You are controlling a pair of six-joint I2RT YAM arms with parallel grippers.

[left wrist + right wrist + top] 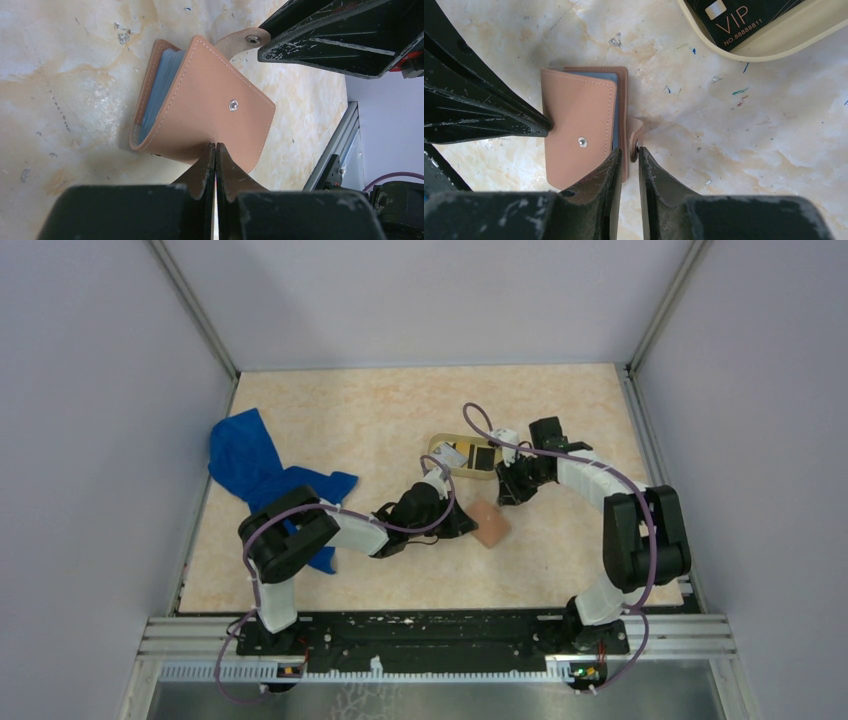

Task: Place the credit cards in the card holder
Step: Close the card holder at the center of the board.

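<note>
The salmon card holder [491,526] lies on the table between both grippers, its cover [215,100] slightly raised over grey-blue pockets [160,85]. My left gripper [215,146] is shut, and its tips press on the edge of the cover [574,115]. My right gripper [628,152] has its jaws narrowly apart around the holder's snap strap [638,135]. One finger touches the snap, and a slit shows on the other side. A black credit card marked VIP [734,20] lies in the tan tray [774,47]. Dark cards [484,457] also show there from above.
The tan oval tray [440,443] sits just behind the grippers. A blue cloth [245,465] lies crumpled at the left, partly under the left arm. The metal rail [340,145] runs along the near table edge. Grey walls enclose the table.
</note>
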